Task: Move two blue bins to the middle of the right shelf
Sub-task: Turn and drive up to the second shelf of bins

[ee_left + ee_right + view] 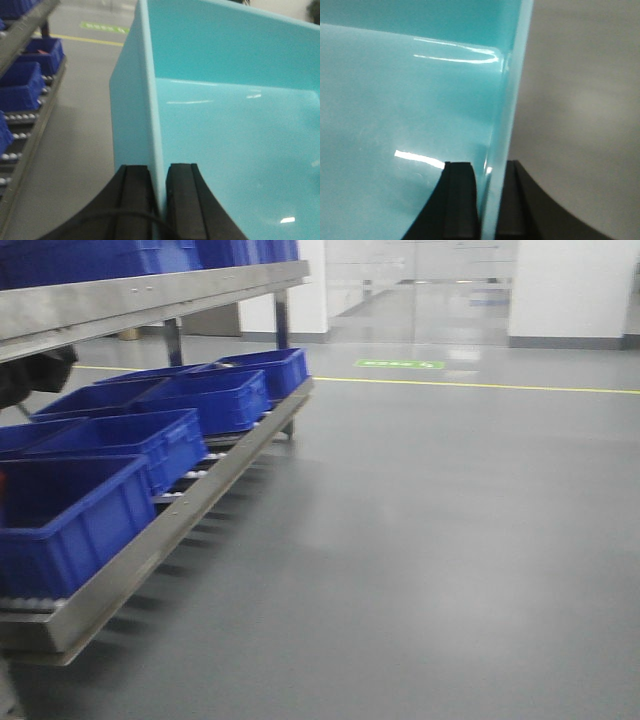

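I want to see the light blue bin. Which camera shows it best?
The left wrist view: the light blue bin shows its outer wall, rim and inside. The right wrist view shows only one corner; the front view misses it.

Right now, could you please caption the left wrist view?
Left gripper clamps a wall of the light-blue bin, dark blue bins on a roller rack beyond.

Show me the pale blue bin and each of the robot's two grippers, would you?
pale blue bin (230, 130): left wrist view, inside surface.
left gripper (157, 172): left wrist view, between fingertips.
right gripper (487, 170): right wrist view, between fingertips.
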Controlling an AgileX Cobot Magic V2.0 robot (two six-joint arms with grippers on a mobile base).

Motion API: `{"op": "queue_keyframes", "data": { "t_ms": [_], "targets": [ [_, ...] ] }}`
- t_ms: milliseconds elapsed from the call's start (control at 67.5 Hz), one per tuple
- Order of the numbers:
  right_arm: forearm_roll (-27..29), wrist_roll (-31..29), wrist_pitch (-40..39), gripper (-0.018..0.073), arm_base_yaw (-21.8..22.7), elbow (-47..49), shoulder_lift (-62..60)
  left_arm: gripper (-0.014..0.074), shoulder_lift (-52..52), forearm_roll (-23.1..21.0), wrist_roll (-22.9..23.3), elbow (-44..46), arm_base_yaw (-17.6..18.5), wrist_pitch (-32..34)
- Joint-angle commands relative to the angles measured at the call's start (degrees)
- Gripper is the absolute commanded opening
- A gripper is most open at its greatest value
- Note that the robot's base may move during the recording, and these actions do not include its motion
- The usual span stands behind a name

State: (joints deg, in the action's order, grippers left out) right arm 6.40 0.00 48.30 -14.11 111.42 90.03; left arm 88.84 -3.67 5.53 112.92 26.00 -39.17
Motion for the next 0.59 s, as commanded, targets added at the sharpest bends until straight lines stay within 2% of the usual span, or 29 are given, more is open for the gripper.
{"op": "queue_keyframes", "data": {
  "t_ms": [0,578],
  "targets": [
    [-1.2,-0.9,-3.2,-0.0153,0.3,0.4,-0.3,-0.0111,-0.9,-0.6,-0.3,0.7,0.0,5.8],
    [-1.2,-0.9,-4.3,-0.0153,0.3,0.4,-0.3,-0.0111,-0.9,-0.6,-0.3,0.7,0.0,5.7]
  ]
}}
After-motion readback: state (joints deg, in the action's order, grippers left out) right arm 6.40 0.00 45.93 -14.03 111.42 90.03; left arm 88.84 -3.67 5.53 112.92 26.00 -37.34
